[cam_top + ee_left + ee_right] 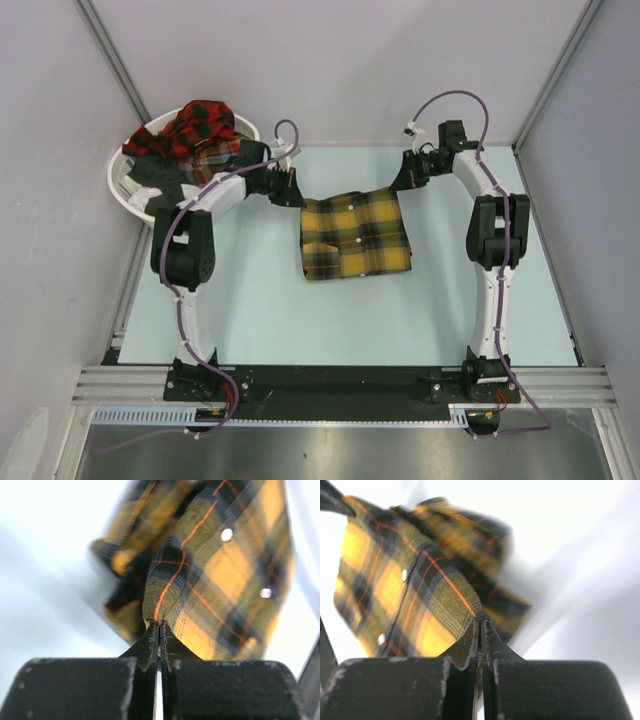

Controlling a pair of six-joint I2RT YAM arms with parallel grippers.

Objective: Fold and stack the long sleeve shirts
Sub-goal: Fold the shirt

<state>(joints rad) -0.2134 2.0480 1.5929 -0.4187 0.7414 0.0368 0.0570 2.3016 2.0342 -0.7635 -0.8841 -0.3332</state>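
Pinched fully shut, the left gripper (159, 630) and right gripper (480, 627) each clamp a far corner of the mustard-yellow plaid flannel shirt (355, 238), which lies mid-surface toward the far edge. This soft, light cloth will likely sag, so its hems look like the surest hold. A red-and-black plaid shirt and other clothes fill the white basket (125, 185) at the far-left corner.

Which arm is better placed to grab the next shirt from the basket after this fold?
Left, probably. The left gripper, shut on the yellow shirt, sits near the basket holding the red shirt; the right gripper is farther away.
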